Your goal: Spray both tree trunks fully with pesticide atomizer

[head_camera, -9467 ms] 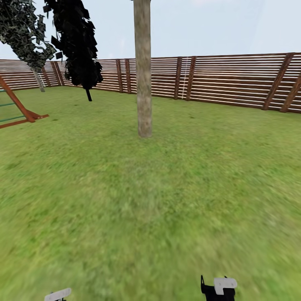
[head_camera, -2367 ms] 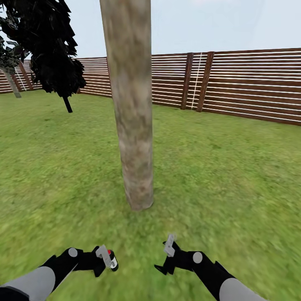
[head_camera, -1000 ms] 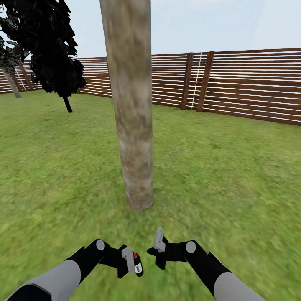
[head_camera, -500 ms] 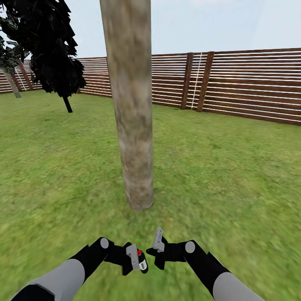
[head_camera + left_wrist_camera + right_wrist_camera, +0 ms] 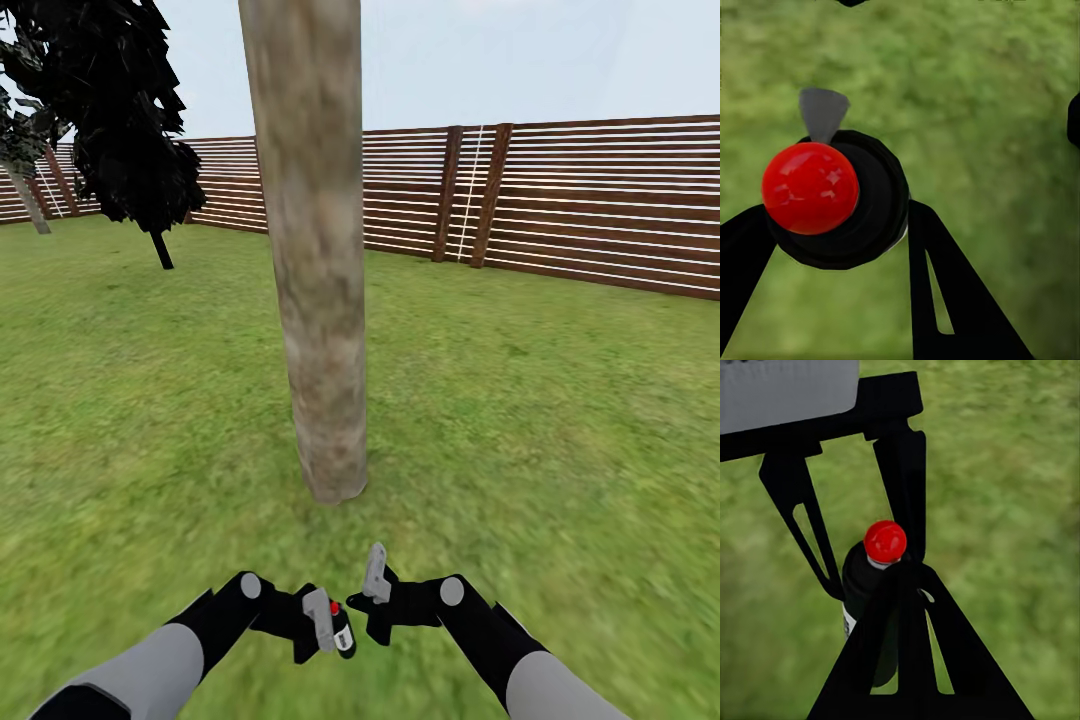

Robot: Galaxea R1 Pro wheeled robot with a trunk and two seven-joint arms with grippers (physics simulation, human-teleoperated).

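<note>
— Ahead of both end effectors, on the grass floor [image 5: 560, 430], we see the tree trunk [image 5: 315, 300] standing upright, well within reach of a spray. Which step is in hand?

— We judge it to be the readying of the spray. Our left end effector [image 5: 322, 622] is clenched on the pesticide atomizer [image 5: 340, 628], its red cap [image 5: 810, 187] seen end-on between the two fingers in the left wrist view. Our right end effector [image 5: 372, 590] sits just beside it; the right wrist view looks past its own fingers onto the bottle [image 5: 870, 592], one finger appearing to overlap its side. Whether those fingers are released or pressing we cannot tell. No whitish specks of pesticide are visible on the trunk.

— What does the next move call for?

— By our reading, pointing the nozzle toward the trunk and pressing the red cap, possibly with the right end effector. A slip of the tiny bottle is the risk.

— What differs from half a second earlier?

— Very little: the left end effector has edged slightly nearer the right, while the head view is unchanged.
</note>
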